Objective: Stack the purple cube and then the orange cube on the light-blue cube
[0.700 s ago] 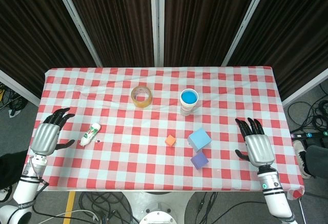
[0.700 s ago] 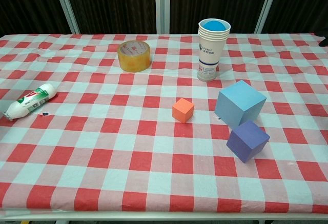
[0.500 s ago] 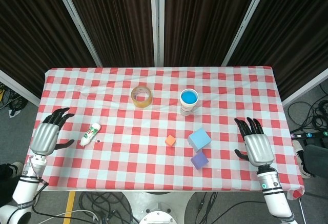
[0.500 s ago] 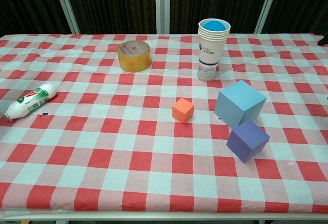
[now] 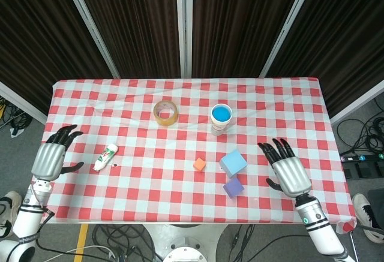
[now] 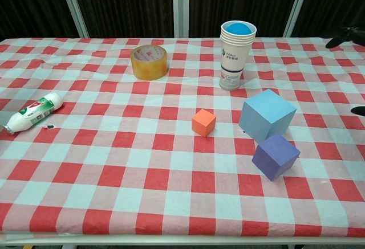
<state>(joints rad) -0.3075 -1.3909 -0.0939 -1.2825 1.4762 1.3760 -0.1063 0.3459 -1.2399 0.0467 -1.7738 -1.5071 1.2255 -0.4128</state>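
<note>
Progress: nothing stacked; all three cubes sit separately on the checked tablecloth (image 5: 120, 178) | purple cube (image 5: 233, 187) lower right of centre, just below the light-blue cube (image 5: 233, 163), matte, tilted corner-on | orange cube (image 5: 200, 164) smallest, left of them | right hand (image 5: 286, 171) empty, fingers spread, near the cubes | left hand (image 5: 52, 156) empty, spread, far left.

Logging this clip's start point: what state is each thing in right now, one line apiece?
Purple cube: on the table, unstacked, touching or nearly touching the blue cube.
Blue cube: on the table, nothing on top.
Orange cube: on the table, alone.
Cups: upright, nested.
Tape: lying flat.
Bottle: on its side.
Left hand: empty, fingers spread.
Right hand: empty, fingers spread, beside the cubes.
</note>
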